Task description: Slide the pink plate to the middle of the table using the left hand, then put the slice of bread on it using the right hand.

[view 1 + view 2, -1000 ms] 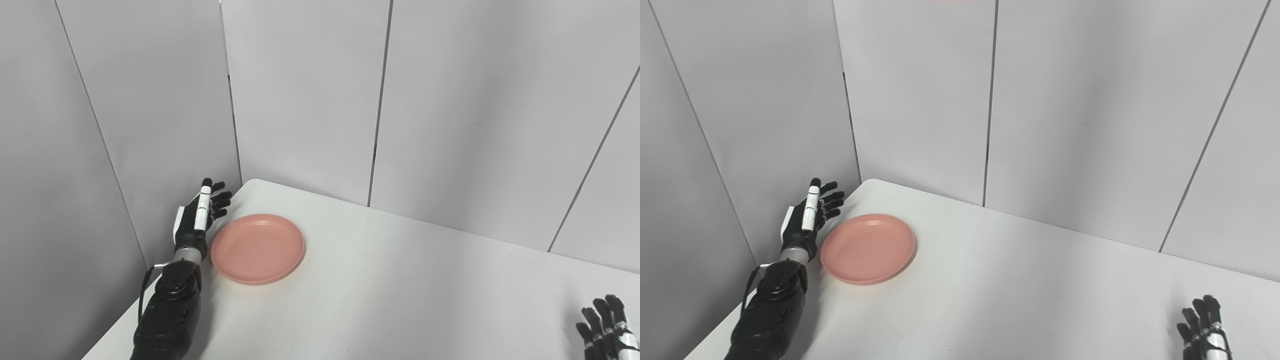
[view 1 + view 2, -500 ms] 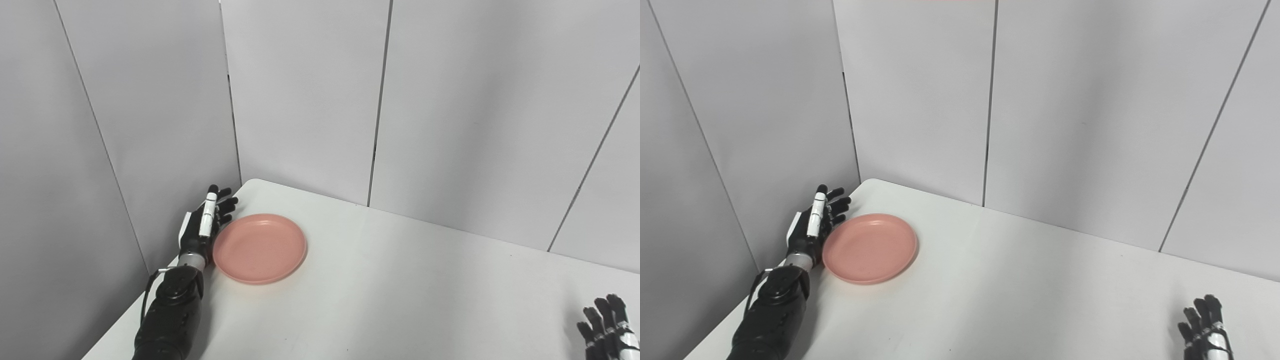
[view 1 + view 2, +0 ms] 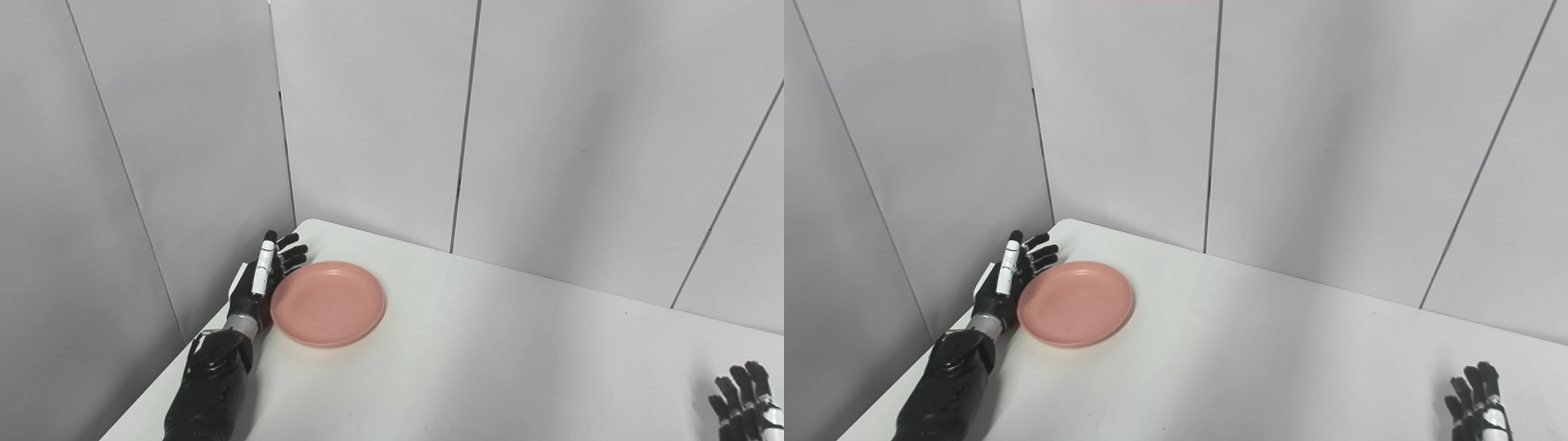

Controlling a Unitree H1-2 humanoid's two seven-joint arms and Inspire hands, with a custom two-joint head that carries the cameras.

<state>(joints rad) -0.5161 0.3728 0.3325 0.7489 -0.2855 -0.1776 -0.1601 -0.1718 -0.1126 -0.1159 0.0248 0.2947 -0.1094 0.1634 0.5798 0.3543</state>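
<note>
The pink plate [image 3: 328, 303] lies flat on the white table [image 3: 490, 367], near its far left corner. My left hand [image 3: 262, 278] stands on edge against the plate's left rim, fingers straight and apart, holding nothing. Only the fingertips of my right hand [image 3: 744, 398] show at the bottom right corner, spread and resting low over the table. No slice of bread appears in either view.
Grey wall panels [image 3: 380, 122] close in the table at the back and on the left, right beside my left hand. The table's left edge [image 3: 159, 386] runs along my left forearm.
My left hand has come in against the plate's left rim and pushed it a little to the right. The right hand has barely moved.
</note>
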